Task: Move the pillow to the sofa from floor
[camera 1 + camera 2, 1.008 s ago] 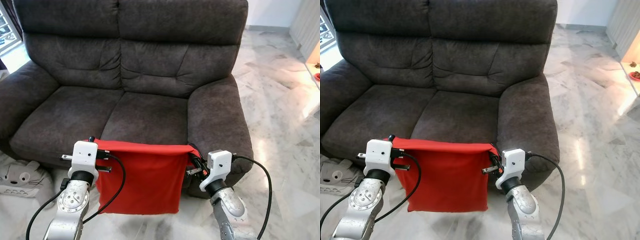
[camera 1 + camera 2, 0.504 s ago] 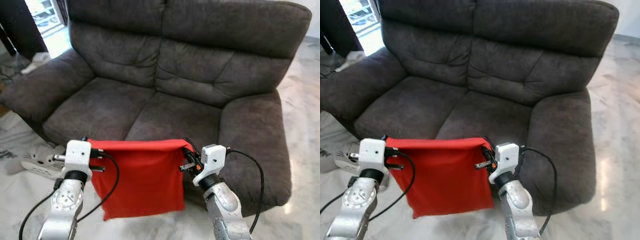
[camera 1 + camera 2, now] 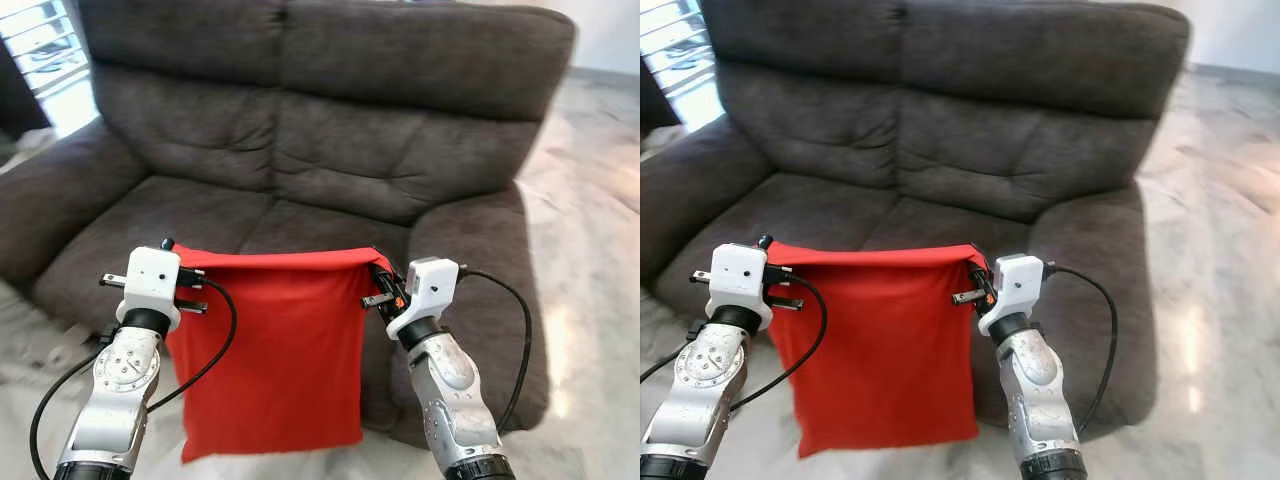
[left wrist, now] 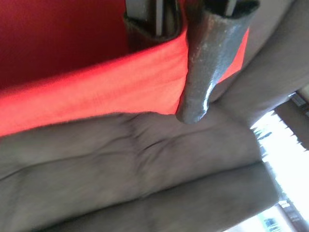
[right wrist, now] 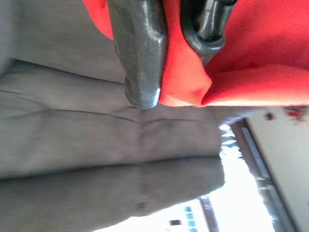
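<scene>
Left pincer [image 3: 192,290] is clamped on one top corner of the red pillow [image 3: 268,350], at about 9 o'clock in the head view; the right pincer [image 3: 377,287] is clamped on the other top corner, at about 3 o'clock. Both wrist views show red cloth nipped between the black fingers [image 4: 198,72], with only a small fold of the corner caught on the right side [image 5: 183,82].

The pillow hangs between the two arms, off the floor, in front of the sofa [image 3: 330,150]. Its top edge is stretched nearly level, near seat height, and its body drops flat and limp below the seat front; the seat cushions lie beyond it toward 12 o'clock.

It looks light and soft, more like slack cloth than a stuffed block, so it will likely sag and swing as it is carried. Corner holds suit it, since they keep the top edge taut, but the thin pinch on the right could slip if the arms pull apart too hard. The hanging lower edge may catch the seat front unless it is raised well above it.
</scene>
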Controlling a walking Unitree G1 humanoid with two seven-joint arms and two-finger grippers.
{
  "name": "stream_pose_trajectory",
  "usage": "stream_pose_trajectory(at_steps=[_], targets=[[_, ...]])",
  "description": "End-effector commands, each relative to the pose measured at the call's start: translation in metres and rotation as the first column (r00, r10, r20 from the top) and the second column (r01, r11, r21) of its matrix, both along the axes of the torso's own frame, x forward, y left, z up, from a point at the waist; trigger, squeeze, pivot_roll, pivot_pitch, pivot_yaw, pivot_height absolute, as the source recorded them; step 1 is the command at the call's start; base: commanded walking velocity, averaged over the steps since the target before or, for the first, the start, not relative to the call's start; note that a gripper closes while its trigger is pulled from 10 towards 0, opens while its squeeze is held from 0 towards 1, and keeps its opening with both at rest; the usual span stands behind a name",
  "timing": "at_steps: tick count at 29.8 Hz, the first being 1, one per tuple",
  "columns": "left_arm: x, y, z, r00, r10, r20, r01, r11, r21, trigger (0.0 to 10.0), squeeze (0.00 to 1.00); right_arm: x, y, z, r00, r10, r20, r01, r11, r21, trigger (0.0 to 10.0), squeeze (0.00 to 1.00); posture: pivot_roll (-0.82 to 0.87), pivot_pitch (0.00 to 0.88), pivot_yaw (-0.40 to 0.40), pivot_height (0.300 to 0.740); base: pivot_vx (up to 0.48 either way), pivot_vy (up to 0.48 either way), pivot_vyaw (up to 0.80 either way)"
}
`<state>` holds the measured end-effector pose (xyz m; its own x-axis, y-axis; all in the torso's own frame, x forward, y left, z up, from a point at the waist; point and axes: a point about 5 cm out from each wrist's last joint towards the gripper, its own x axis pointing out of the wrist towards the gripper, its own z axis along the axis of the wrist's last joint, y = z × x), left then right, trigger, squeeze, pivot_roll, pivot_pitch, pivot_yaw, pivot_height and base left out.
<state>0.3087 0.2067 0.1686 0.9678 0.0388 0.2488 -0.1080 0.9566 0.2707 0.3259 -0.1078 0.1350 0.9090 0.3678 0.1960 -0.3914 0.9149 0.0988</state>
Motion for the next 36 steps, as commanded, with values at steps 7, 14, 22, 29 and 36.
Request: stream_pose_trajectory(at_steps=[7,14,22,29,36], targets=[[0.003,0.017,0.056,0.981,0.073,0.182,-0.077,0.997,0.016,10.0,0.00,0.006,-0.005,0.054,0.978,-0.041,0.204,0.026,0.997,0.077,10.0,0.00,0.07,0.106,0.031,0.740,0.282,0.000,0.00],[0.004,0.026,0.096,0.953,0.099,0.287,-0.109,0.994,0.018,10.0,0.00,0.004,0.007,0.102,0.931,0.019,0.364,-0.055,0.994,0.089,10.0,0.00,0.07,0.108,0.032,0.740,0.275,0.000,0.00],[0.006,0.027,0.131,0.927,0.106,0.361,-0.114,0.993,0.002,10.0,0.00,-0.001,0.018,0.144,0.859,0.092,0.503,-0.151,0.986,0.077,10.0,0.00,0.07,0.109,0.036,0.740,0.266,0.000,0.00],[0.003,0.023,0.122,0.938,0.108,0.330,-0.110,0.994,-0.010,10.0,0.00,-0.001,0.021,0.131,0.877,0.134,0.461,-0.174,0.984,0.044,10.0,0.00,0.07,0.114,0.028,0.740,0.257,0.000,0.00],[0.004,0.023,0.115,0.950,0.101,0.295,-0.103,0.995,-0.008,10.0,0.00,0.002,0.016,0.113,0.912,0.114,0.394,-0.138,0.990,0.033,10.0,0.00,0.07,0.116,0.028,0.740,0.258,0.000,0.00]])
